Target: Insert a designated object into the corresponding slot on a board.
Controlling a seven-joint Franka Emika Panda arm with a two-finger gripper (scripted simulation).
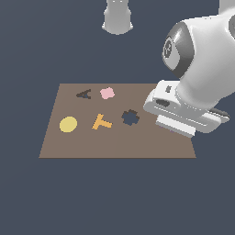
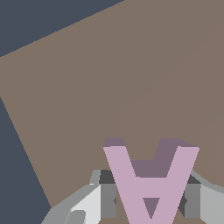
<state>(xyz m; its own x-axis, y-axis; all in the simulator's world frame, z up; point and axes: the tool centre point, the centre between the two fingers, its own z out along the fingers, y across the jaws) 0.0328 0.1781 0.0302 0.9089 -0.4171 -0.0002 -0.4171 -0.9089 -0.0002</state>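
The designated object (image 2: 151, 183), a pale lilac letter-A block, sits between my gripper's (image 2: 150, 199) two grey fingers (image 2: 107, 197), which press on its outer legs. In the exterior view the hand (image 1: 175, 125) hangs low over the brown board (image 1: 114, 144) near its edge on the exterior view's right, and hides the block. The slot (image 1: 84, 94), a dark A-shaped cutout, lies at the board's far corner on the exterior view's left, well away from the gripper.
On the board are a pink flower piece (image 1: 107, 93), an orange T (image 1: 102, 122), a yellow disc (image 1: 68, 124) and a dark blue flower-shaped hole (image 1: 130, 117). The arm's base (image 1: 118, 18) stands beyond the board.
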